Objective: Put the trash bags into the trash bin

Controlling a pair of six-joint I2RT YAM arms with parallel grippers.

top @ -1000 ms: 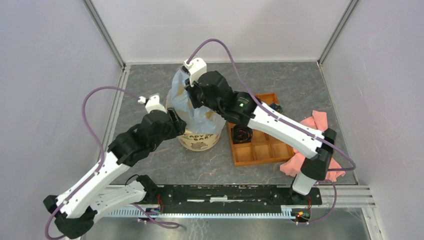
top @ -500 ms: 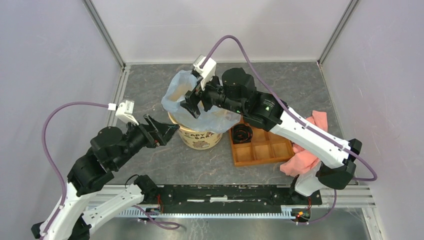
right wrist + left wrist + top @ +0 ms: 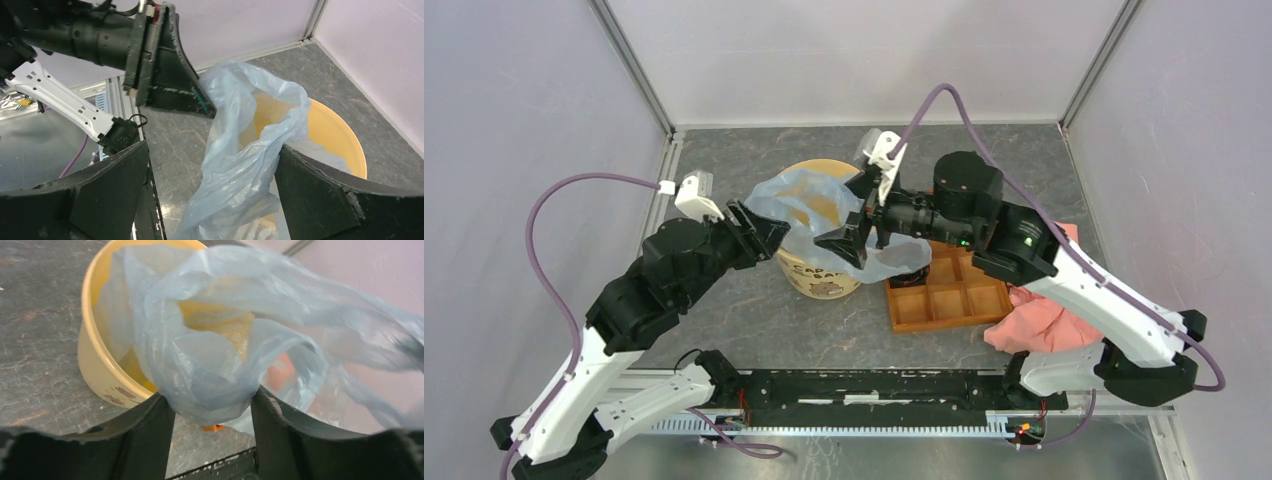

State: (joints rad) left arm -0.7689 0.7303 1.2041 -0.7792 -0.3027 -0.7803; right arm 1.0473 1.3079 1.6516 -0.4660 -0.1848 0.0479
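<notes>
Trash bag (image 3: 809,200): draped over the mouth of the trash bin (image 3: 824,282), part inside, right lobe spilling past the rim onto the corner of an orange tray (image 3: 949,300).

Left gripper (image 3: 210,401): closing on a wad of film at the bin's left rim.

Right gripper (image 3: 210,150): film runs between wide-set jaws; pinched or loose, cannot tell.

Step, as judged: seating the bag.
- Bring both holds over the opening.
- Lower them and sweep the loose lobe inward.
- Pull gently; the bin probably tips easily.

Tray edge may snag film. Pink cloth (image 3: 1049,325) lies beyond the tray, apart from the bag.
</notes>
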